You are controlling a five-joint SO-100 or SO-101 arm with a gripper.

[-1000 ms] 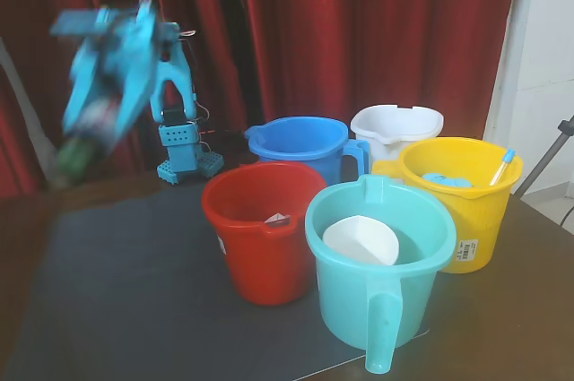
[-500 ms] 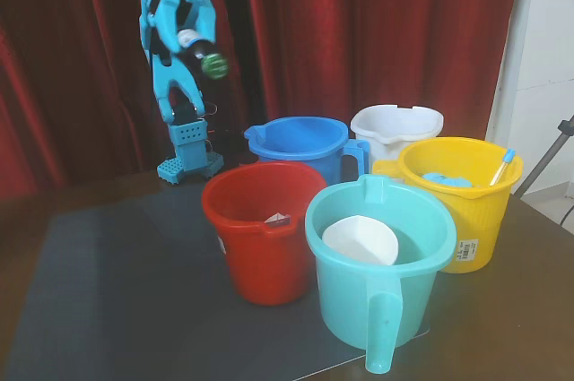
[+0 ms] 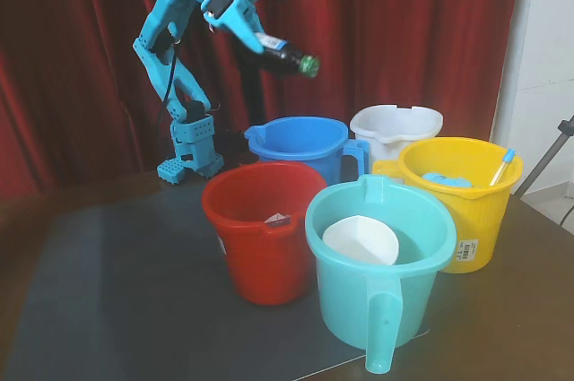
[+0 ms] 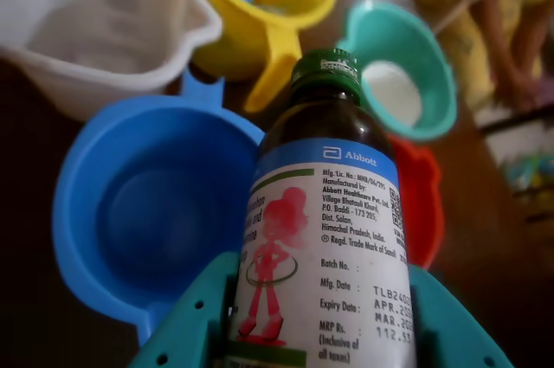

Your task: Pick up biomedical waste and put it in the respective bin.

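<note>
— Wrist view first: what writing on the medicine bottle [image 4: 325, 238]?
— "Abbott" in white on a blue band. Below, "Manufactured by: Abbott Healthcare Pvt. Ltd.", "Himachal Pradesh, India", then "Batch No.", "Mfg. Date", "Expiry Date: MAR.", "MRP Rs." Pink cartoon figure with a hoop at left. Raised lettering on the green cap [image 4: 325, 70], too small to read.
— Held how?
— Clamped between the turquoise fingers [image 4: 186, 329] of the gripper [image 4: 322, 333], cap pointing away from the camera.
— And where, from the fixed view?
— High in the air, bottle [image 3: 285, 54] tilted cap-down, gripper [image 3: 260, 40] closed on it, above the blue bucket [image 3: 300, 143].
— Other buckets?
— White bucket [image 3: 397, 125] and yellow bucket [image 3: 456, 197] behind and right, red bucket [image 3: 260, 229] and teal bucket [image 3: 377, 269] in front. Barcode sticker [image 3: 466, 249] on the yellow one, unreadable.
</note>
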